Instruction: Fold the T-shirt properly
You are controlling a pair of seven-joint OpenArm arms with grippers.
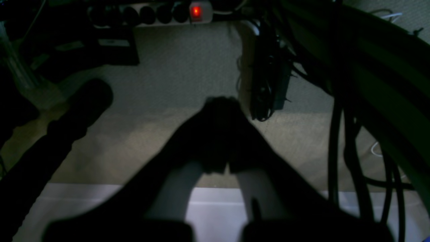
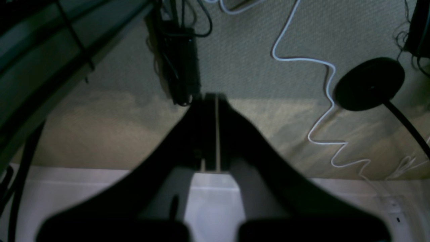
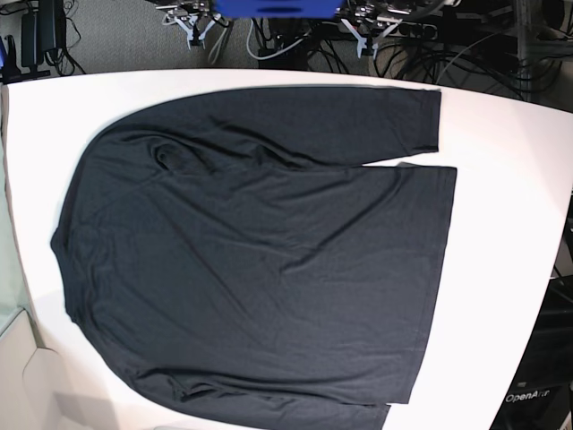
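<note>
Both grippers [image 1: 218, 101] [image 2: 210, 97] shut, off table [image 3: 501, 125]; T-shirt [image 3: 260, 260] flat, untouched.

We see a white table [image 3: 501, 134] carrying one thing: the T-shirt [image 3: 260, 260], spread flat across most of it. In both wrist views mostly grey carpet shows beneath our grippers, with the table's white edge along the bottom.

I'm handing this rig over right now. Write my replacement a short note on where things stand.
Left gripper: shut, empty, parked off the table over the carpet.
Right gripper: shut, empty, also over the carpet past the table edge.
T-shirt: spread flat on the white table, collar toward the base view's left, hem toward its right, one sleeve lying along the far edge.
Done: nothing folded yet.
Left: all folds.
</note>
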